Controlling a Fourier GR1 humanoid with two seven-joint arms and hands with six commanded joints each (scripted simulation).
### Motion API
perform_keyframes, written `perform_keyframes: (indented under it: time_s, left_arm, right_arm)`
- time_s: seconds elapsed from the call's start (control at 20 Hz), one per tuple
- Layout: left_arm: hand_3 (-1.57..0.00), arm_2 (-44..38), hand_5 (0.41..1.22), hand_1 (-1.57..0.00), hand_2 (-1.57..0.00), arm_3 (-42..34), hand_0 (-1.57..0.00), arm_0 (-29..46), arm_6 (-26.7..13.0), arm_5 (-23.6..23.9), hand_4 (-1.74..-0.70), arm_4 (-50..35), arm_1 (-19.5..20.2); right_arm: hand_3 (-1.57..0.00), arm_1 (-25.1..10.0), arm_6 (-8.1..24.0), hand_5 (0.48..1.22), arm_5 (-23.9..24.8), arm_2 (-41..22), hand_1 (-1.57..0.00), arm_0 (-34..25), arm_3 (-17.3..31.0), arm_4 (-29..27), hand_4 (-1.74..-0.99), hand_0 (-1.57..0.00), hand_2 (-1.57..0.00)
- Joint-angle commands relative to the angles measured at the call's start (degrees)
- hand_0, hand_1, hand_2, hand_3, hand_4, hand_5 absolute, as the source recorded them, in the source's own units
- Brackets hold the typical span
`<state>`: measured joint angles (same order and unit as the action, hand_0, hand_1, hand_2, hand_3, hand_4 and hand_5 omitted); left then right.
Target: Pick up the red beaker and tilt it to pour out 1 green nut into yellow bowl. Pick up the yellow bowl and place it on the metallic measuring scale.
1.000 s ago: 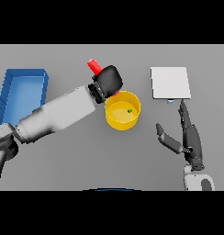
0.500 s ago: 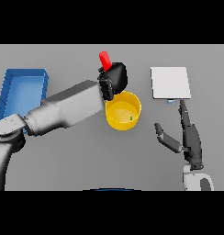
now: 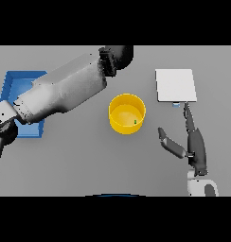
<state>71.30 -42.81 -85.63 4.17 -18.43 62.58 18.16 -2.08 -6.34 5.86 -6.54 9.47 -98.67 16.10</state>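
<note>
Fingers (image 3: 189,118) of the right hand (image 3: 197,147) are held straight and released, with the thumb spread out to the side; nothing is grasped. Just beyond their tips, a flat, pale square scale (image 3: 175,85) is seen lying on the grey worktop (image 3: 79,156). To the left of these fingers, well apart from them, the yellow bowl (image 3: 127,113) is set upright on the worktop: round, bright yellow, with a lighter inside. One small green nut (image 3: 135,122) is seen lying inside it, near the wall on the side towards the right hand. The left hand (image 3: 118,57) is seen at the far edge of the worktop, beyond the bowl; whether its fingers are curled cannot be told, and the red beaker is not visible. A blue tray (image 3: 12,85) is partly covered by the left arm.
</note>
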Motion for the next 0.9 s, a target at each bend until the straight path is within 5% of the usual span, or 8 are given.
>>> perform_keyframes:
  time_s: [0.0,0.05,0.3,0.5,0.75,0.85]
  left_arm:
    - [-1.27,-1.47,1.221,-1.57,-1.43,1.10,-1.57,-1.63,-0.13,0.81,-1.69,-0.90,0.65]
    - [-1.04,-2.87,1.221,-1.57,-1.46,2.30,-1.57,-3.08,0.39,1.37,-1.70,-2.16,1.40]
    - [-1.40,-12.50,1.221,-1.57,-1.53,12.61,-1.57,-7.98,-2.39,2.71,-1.72,-11.03,4.04]
    - [-1.36,-25.31,1.221,-1.57,-1.56,18.57,-1.57,-5.12,-11.08,5.98,-1.73,-24.04,8.89]
    - [-1.43,-36.23,1.221,-1.57,-1.57,15.85,-1.57,4.60,-12.47,13.41,-1.74,-39.24,16.70]
    - [-1.41,-38.94,1.221,-1.57,-1.57,11.50,-1.57,9.76,-17.57,16.76,-1.74,-43.88,19.37]
  right_arm:
    - [0.00,0.06,-0.39,0.594,-0.18,-0.21,0.00,-0.04,-0.33,-0.08,-1.190,0.00,0.00]
    - [0.00,0.06,-0.40,0.596,-0.52,-0.16,0.00,-0.02,-0.56,-0.57,-1.186,0.00,0.00]
    - [0.00,0.09,-0.47,0.597,-2.19,0.85,0.00,-1.45,0.30,-3.81,-1.193,0.00,0.00]
    - [0.00,-0.52,-1.32,0.592,-2.96,1.01,0.00,-1.19,0.67,-4.40,-1.222,0.00,0.00]
    - [0.00,-1.60,-2.34,0.586,-3.74,1.38,0.00,-1.80,1.78,-4.80,-1.222,0.00,0.00]
    - [0.00,-1.47,-2.68,0.591,-3.48,0.95,0.00,-2.18,2.63,-3.95,-1.223,0.00,0.00]
